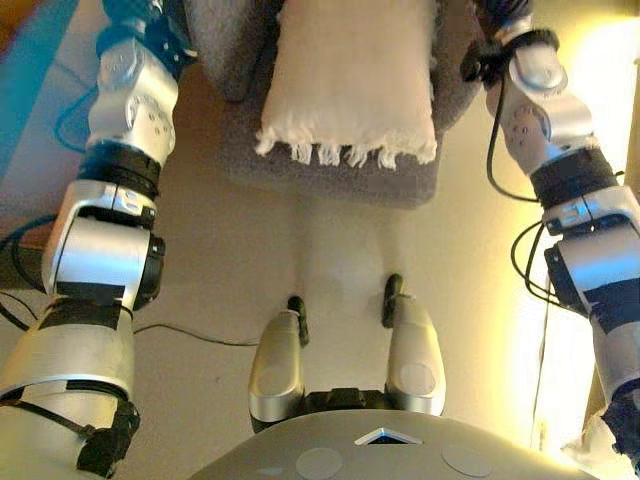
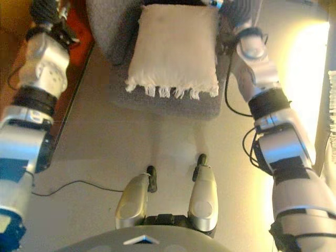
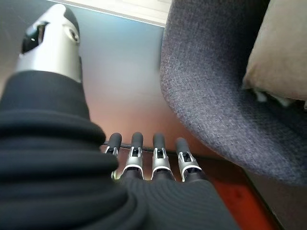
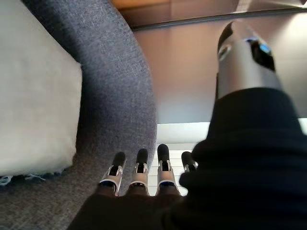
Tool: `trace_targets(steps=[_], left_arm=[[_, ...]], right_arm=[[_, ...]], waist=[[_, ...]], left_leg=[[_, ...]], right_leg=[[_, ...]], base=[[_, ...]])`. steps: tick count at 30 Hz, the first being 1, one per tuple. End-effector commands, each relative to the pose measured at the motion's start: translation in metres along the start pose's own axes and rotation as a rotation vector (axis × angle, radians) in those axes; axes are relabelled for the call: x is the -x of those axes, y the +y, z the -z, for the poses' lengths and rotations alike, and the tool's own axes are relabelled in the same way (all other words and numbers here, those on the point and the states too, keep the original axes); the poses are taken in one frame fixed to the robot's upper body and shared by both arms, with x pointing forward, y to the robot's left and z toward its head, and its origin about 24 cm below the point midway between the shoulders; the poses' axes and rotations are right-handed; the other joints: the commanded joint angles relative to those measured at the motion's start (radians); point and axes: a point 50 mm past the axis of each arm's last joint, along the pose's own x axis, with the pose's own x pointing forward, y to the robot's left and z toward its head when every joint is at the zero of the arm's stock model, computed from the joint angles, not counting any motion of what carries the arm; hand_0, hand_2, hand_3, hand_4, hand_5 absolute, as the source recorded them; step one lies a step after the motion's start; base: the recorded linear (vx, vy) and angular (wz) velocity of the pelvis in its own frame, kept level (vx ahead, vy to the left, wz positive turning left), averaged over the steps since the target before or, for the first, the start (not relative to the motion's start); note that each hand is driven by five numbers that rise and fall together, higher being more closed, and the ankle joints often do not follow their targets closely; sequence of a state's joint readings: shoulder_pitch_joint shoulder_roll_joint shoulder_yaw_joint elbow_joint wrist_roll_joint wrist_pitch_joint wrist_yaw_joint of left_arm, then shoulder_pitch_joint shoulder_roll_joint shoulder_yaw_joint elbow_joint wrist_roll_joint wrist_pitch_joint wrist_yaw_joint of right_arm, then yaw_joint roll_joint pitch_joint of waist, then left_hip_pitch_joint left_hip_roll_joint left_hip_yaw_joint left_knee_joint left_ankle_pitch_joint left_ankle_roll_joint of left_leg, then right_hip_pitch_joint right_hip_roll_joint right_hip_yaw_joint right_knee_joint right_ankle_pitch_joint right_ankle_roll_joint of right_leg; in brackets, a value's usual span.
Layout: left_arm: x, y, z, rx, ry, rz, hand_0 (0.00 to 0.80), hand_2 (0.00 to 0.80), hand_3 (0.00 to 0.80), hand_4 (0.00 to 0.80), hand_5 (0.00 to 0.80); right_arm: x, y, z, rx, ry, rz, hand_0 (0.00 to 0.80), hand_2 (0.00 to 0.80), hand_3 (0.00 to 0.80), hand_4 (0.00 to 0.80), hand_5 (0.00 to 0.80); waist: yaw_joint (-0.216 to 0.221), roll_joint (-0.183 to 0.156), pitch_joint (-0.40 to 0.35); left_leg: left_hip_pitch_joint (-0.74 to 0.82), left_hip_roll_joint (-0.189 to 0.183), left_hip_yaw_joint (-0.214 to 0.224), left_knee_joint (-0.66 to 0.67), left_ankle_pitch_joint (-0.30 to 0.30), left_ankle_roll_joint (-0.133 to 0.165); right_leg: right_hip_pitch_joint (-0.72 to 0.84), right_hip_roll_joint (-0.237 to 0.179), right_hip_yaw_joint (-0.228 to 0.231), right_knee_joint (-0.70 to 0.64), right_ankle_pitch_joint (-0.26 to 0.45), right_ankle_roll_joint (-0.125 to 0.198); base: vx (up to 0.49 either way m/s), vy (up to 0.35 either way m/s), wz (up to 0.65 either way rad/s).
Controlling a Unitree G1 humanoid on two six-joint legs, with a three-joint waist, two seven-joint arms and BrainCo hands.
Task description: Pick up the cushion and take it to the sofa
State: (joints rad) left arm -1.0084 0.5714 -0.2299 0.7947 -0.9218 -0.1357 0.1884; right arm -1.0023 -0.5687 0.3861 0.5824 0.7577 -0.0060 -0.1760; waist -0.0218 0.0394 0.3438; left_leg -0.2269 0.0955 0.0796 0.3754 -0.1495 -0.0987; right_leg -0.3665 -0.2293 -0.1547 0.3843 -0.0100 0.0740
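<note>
A cream cushion with a fringed front edge lies on the seat of a grey upholstered armchair straight ahead of me. My left hand is open and empty, outside the chair's left side, apart from the cushion. My right hand is open and empty, outside the chair's right arm, with the cushion beyond it. In the eye views both hands reach up at the top edge, left and right, on either side of the chair.
Beige floor lies between me and the chair. A piece of furniture with a glossy reddish surface stands to the chair's left. A white fringed cloth hangs at the right edge, by a bright patch of light.
</note>
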Motion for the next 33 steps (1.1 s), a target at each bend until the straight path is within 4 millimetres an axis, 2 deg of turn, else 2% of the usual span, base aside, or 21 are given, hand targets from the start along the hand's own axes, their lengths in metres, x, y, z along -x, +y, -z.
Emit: trace_targets(steps=[1, 5, 9, 12, 15, 19, 23, 26, 29, 31, 33], left_arm=[[0.019, 0.014, 0.010, 0.027, -0.060, 0.057, 0.000, 0.000, 0.000, 0.000, 0.000], [0.058, 0.016, 0.047, 0.070, -0.015, 0.152, 0.000, 0.000, 0.000, 0.000, 0.000], [0.091, 0.018, 0.061, 0.146, -0.012, 0.193, 0.000, 0.000, 0.000, 0.000, 0.000], [0.111, 0.022, 0.069, 0.145, 0.004, 0.203, 0.000, 0.000, 0.000, 0.000, 0.000], [0.133, 0.028, 0.079, 0.100, 0.043, 0.231, 0.000, 0.000, 0.000, 0.000, 0.000], [0.155, 0.043, 0.085, 0.132, 0.089, 0.240, 0.000, 0.000, 0.000, 0.000, 0.000], [0.169, 0.052, 0.079, 0.076, 0.074, 0.231, 0.000, 0.000, 0.000, 0.000, 0.000], [0.188, 0.064, 0.081, 0.116, 0.100, 0.216, 0.000, 0.000, 0.000, 0.000, 0.000], [0.197, 0.055, 0.086, 0.171, 0.143, 0.284, 0.000, 0.000, 0.000, 0.000, 0.000], [0.197, 0.049, 0.094, 0.255, 0.185, 0.310, 0.000, 0.000, 0.000, 0.000, 0.000], [0.196, 0.041, 0.099, 0.262, 0.206, 0.347, 0.000, 0.000, 0.000, 0.000, 0.000]], right_arm=[[0.025, 0.005, 0.024, -0.069, -0.033, -0.046, 0.000, 0.000, 0.000, 0.000, 0.000], [0.068, 0.010, 0.063, -0.107, 0.034, -0.131, 0.000, 0.000, 0.000, 0.000, 0.000], [0.099, 0.005, 0.089, -0.108, 0.080, -0.161, 0.000, 0.000, 0.000, 0.000, 0.000], [0.118, 0.000, 0.100, -0.171, 0.102, -0.154, 0.000, 0.000, 0.000, 0.000, 0.000], [0.142, -0.004, 0.119, -0.295, 0.167, -0.139, 0.000, 0.000, 0.000, 0.000, 0.000], [0.176, -0.007, 0.142, -0.259, 0.252, -0.207, 0.000, 0.000, 0.000, 0.000, 0.000], [0.186, -0.016, 0.147, -0.352, 0.274, -0.134, 0.000, 0.000, 0.000, 0.000, 0.000], [0.204, -0.007, 0.150, -0.380, 0.255, -0.116, 0.000, 0.000, 0.000, 0.000, 0.000], [0.209, -0.002, 0.150, -0.436, 0.252, -0.102, 0.000, 0.000, 0.000, 0.000, 0.000], [0.210, 0.003, 0.154, -0.455, 0.258, -0.121, 0.000, 0.000, 0.000, 0.000, 0.000], [0.209, 0.004, 0.156, -0.450, 0.268, -0.117, 0.000, 0.000, 0.000, 0.000, 0.000]], waist=[[0.030, -0.055, -0.155], [0.033, -0.061, -0.216], [0.043, -0.066, -0.259], [0.048, -0.068, -0.271], [0.055, -0.067, -0.283], [0.068, -0.062, -0.286], [0.081, -0.065, -0.271], [0.086, -0.068, -0.258], [0.093, -0.070, -0.246], [0.097, -0.071, -0.235], [0.100, -0.073, -0.230]], left_leg=[[0.003, 0.011, -0.060, -0.147, 0.139, -0.037], [0.114, 0.013, -0.042, -0.272, 0.167, -0.028], [0.180, 0.016, -0.022, -0.333, 0.179, -0.023], [0.206, 0.019, -0.013, -0.355, 0.183, -0.020], [0.233, 0.023, 0.000, -0.387, 0.192, -0.016], [0.253, 0.012, 0.006, -0.441, 0.210, -0.013], [0.243, 0.008, -0.002, -0.435, 0.212, -0.011], [0.239, 0.006, -0.003, -0.427, 0.207, -0.007], [0.222, 0.004, -0.005, -0.419, 0.205, -0.002], [0.212, 0.007, -0.005, -0.415, 0.206, -0.001], [0.215, 0.008, -0.007, -0.422, 0.207, -0.001]], right_leg=[[0.190, -0.069, -0.001, -0.188, 0.022, 0.111], [0.303, -0.037, -0.024, -0.303, 0.049, 0.119], [0.366, -0.024, -0.042, -0.359, 0.063, 0.122], [0.389, -0.016, -0.048, -0.379, 0.070, 0.122], [0.410, -0.006, -0.054, -0.403, 0.077, 0.122], [0.429, 0.004, -0.074, -0.441, 0.090, 0.121], [0.425, 0.007, -0.084, -0.440, 0.091, 0.119], [0.422, 0.008, -0.080, -0.434, 0.086, 0.117], [0.409, 0.006, -0.080, -0.430, 0.085, 0.117], [0.404, 0.005, -0.082, -0.427, 0.083, 0.118], [0.410, 0.006, -0.089, -0.434, 0.084, 0.118]], base=[[0.146, -0.039, -0.03], [0.142, -0.040, 0.06], [0.058, -0.028, 0.07], [-0.003, -0.008, 0.01], [-0.027, -0.031, 0.02], [-0.058, -0.028, -0.05], [-0.080, -0.015, 0.02], [-0.042, -0.020, 0.01], [-0.091, -0.028, 0.03], [-0.093, -0.034, 0.06], [-0.031, -0.030, 0.10]])
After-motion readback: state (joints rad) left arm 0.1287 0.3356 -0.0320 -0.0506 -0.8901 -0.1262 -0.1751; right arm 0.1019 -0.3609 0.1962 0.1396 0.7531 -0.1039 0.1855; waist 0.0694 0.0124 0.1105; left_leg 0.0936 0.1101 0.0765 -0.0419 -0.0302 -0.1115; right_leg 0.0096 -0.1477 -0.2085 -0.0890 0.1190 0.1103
